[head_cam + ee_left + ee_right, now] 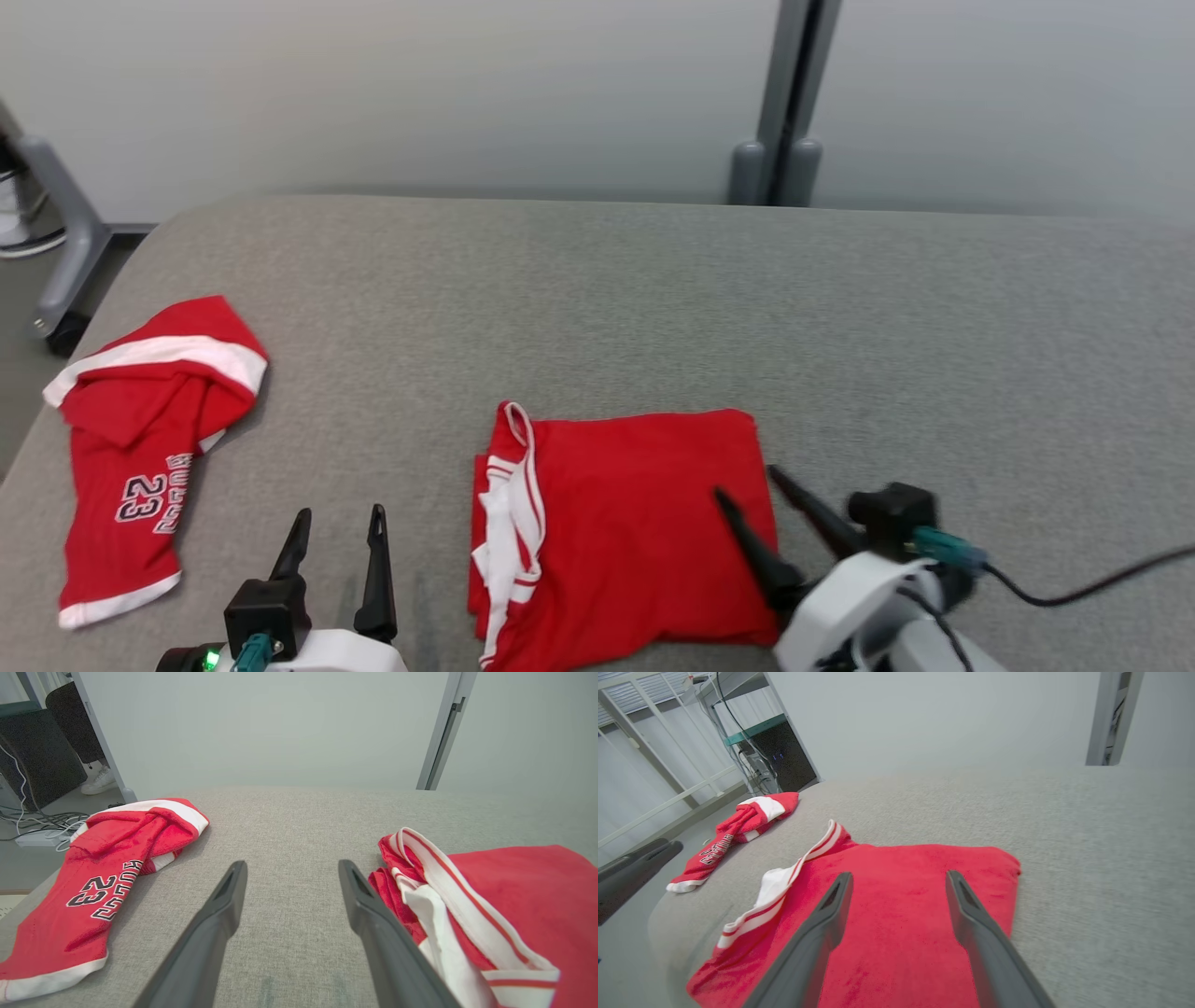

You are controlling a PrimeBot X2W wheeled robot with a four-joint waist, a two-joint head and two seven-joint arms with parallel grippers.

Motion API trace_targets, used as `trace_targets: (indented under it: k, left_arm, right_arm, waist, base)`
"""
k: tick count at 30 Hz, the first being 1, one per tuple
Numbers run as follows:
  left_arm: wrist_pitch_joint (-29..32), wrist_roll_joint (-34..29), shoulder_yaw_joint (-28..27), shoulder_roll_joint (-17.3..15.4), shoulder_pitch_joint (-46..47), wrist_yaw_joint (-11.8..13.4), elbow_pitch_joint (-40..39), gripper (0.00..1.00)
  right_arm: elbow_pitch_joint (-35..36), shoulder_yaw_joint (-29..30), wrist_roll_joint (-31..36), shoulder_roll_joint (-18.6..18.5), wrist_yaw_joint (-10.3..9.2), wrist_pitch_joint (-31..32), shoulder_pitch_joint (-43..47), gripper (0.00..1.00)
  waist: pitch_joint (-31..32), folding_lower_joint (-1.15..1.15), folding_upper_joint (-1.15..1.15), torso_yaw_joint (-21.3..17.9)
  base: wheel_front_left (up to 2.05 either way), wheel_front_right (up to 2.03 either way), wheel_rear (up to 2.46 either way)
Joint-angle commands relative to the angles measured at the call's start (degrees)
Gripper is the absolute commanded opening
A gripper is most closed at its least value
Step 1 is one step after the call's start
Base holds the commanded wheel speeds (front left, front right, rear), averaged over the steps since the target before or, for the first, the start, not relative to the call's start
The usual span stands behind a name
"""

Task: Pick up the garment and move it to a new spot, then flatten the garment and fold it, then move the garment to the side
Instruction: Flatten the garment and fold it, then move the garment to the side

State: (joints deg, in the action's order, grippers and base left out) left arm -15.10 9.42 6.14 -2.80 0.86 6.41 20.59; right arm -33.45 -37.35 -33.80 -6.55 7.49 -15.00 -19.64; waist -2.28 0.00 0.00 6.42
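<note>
The garment, red with white-striped trim along its left edge, lies folded in a rough rectangle near the front middle of the grey padded table. My right gripper hovers open over the garment's right edge, fingers pointing toward the upper left. In the right wrist view the open right gripper has the red garment spread beneath and between its fingers, which hold nothing. My left gripper stands open over bare table just left of the garment. In the left wrist view, the left gripper sits beside the garment.
A second red garment printed with "23" lies crumpled near the table's left edge. A grey post stands behind the table. A wheeled frame leg is off the left side. A black cable trails from my right wrist.
</note>
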Motion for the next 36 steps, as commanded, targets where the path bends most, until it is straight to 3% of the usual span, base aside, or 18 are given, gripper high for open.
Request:
trace_targets:
  k: [1, 6, 11, 25, 36]
  left_arm:
    - [-0.1, -0.1, -0.2, -0.2, 0.9, 0.3, -0.2, 1.00]
    - [-0.1, -0.8, -1.5, -0.2, -0.1, 0.7, -0.2, 1.00]
    - [-0.1, -1.7, -3.0, -0.2, -1.5, 0.9, -0.1, 1.00]
    - [-0.1, -3.9, -5.2, -0.2, -7.1, -0.2, -0.9, 1.00]
    - [-0.1, -3.4, -4.3, -0.2, -6.1, 0.2, -0.7, 1.00]
  right_arm:
    - [0.0, 0.5, 0.8, 0.1, 0.00, -0.2, 1.0, 1.00]
    - [2.2, 18.3, 14.1, 1.9, 0.00, -0.2, 7.3, 1.00]
    - [4.6, 26.9, 22.6, 3.4, 0.00, -0.2, 11.6, 1.00]
    - [9.2, 27.8, 25.3, 3.5, 0.00, -0.2, 19.2, 1.00]
    - [9.4, 26.5, 23.5, 3.5, 0.00, -0.2, 17.4, 1.00]
  waist:
    - [0.6, 0.00, 0.00, -1.5]
    - [1.4, 0.00, 0.00, -4.8]
    - [2.3, 0.00, 0.00, -7.4]
    - [4.7, 0.00, 0.00, -10.7]
    - [3.2, 0.00, 0.00, -9.1]
  base:
    - [0.00, 0.00, 0.00]
    - [0.00, 0.00, 0.00]
    - [0.00, 0.00, 0.00]
    - [0.00, 0.00, 0.00]
    - [0.00, 0.00, 0.00]
